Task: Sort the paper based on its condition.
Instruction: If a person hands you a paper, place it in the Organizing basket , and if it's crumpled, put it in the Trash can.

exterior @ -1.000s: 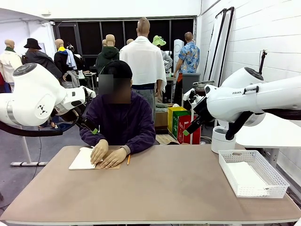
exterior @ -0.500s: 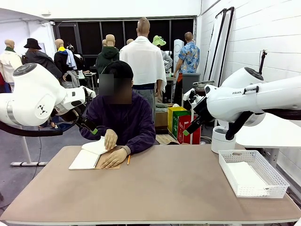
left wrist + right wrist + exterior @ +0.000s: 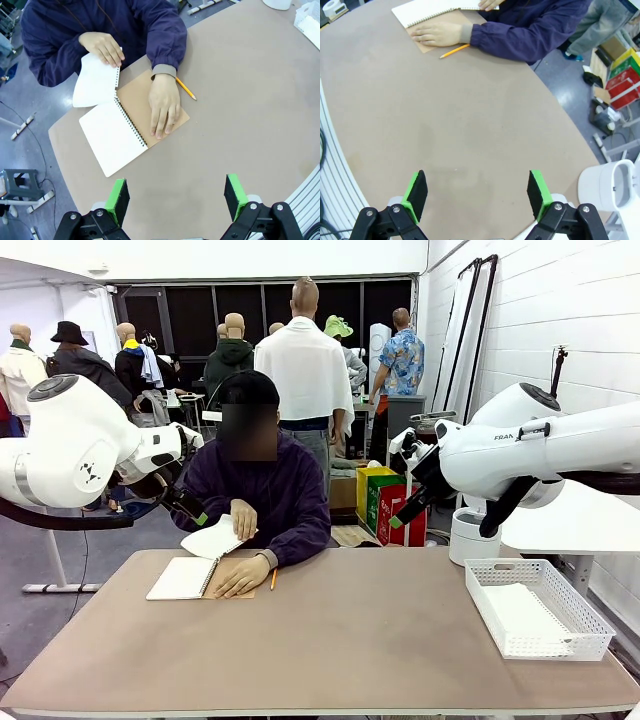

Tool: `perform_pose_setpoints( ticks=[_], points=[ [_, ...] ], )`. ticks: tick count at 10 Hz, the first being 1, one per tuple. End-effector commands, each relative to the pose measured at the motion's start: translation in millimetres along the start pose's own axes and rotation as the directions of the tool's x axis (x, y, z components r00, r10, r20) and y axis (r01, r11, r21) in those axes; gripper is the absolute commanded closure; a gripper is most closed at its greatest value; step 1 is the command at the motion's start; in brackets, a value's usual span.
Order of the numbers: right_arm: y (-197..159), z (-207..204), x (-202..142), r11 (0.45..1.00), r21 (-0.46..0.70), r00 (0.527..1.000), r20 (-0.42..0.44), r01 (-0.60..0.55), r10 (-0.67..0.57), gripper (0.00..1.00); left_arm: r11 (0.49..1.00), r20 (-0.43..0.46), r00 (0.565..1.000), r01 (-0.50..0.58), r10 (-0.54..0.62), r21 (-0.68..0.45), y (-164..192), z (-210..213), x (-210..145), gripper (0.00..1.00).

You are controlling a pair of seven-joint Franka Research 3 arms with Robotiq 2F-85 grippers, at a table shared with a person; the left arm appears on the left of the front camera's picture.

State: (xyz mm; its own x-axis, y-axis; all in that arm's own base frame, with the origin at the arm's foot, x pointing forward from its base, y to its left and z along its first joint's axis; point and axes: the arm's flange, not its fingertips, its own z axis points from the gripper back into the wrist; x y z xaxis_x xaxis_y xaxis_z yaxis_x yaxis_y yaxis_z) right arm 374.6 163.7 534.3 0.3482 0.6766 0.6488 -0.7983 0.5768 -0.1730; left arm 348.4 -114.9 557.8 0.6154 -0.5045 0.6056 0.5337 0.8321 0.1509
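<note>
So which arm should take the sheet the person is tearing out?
Left, probably. The sheet and notebook lie on the left side of the table, below the open left tool; the right tool hangs over bare table.

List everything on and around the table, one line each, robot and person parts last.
Spiral notebook: one, white pages, brown cover, open at the table's far left.
Paper sheet: one, white, lifted off the notebook in the person's hand.
Pencil: one, yellow, beside the notebook.
Tray: one, white mesh, near right, white paper inside.
Table: one, brown.
Bin: one, white, on the table's far right corner.
Left gripper: black, green pads, open above the table.
Right gripper: same, open.
Person's hands: one holds the sheet, the other flat on the cover.
</note>
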Motion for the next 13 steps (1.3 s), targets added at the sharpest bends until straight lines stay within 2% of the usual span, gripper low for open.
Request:
perform_pose_setpoints(
  ticks=[1, 13],
  points=[
    [0.4, -1.2, -0.6, 1.000, -0.007, 1.000, 0.004, -0.002, 0.002, 0.00, 1.000, 0.005, 1.000, -0.002, 0.002, -0.001, 1.4, -0.4, 0.8, 0.00],
    [0.4, -1.2, -0.6, 1.000, -0.007, 1.000, 0.004, -0.002, 0.002, 0.00, 1.000, 0.005, 1.000, -0.002, 0.002, -0.001, 1.4, -0.4, 0.8, 0.00]
  ],
)
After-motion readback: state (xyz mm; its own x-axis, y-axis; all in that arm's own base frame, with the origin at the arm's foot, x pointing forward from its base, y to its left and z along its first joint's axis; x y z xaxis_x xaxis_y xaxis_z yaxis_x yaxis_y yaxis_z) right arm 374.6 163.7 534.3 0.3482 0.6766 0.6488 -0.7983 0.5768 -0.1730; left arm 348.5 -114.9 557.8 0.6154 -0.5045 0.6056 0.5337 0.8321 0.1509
